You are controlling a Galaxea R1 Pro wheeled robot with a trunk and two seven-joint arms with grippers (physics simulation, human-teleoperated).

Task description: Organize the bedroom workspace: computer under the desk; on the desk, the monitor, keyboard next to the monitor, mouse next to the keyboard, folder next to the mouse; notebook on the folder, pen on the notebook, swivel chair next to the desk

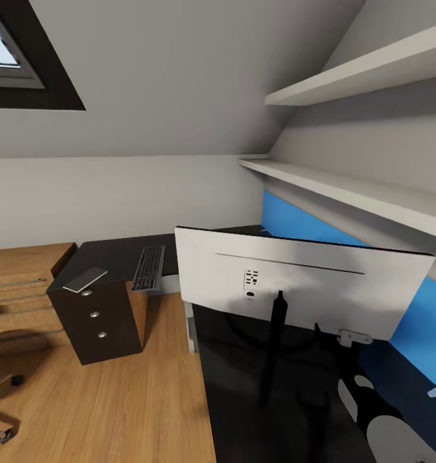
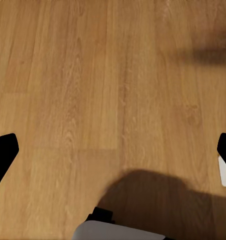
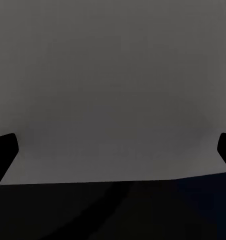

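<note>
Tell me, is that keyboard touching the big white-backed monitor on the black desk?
Apart. In the head view, the keyboard lies on the desk far wing, with a strip of bare black top between it and the monitor.

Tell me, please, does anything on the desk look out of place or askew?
Yes. The monitor shows its white back to the head camera, so from here it faces the blue wall. The keyboard lies on the desk's far wing, apart from the monitor, with one end overhanging the edge.
</note>
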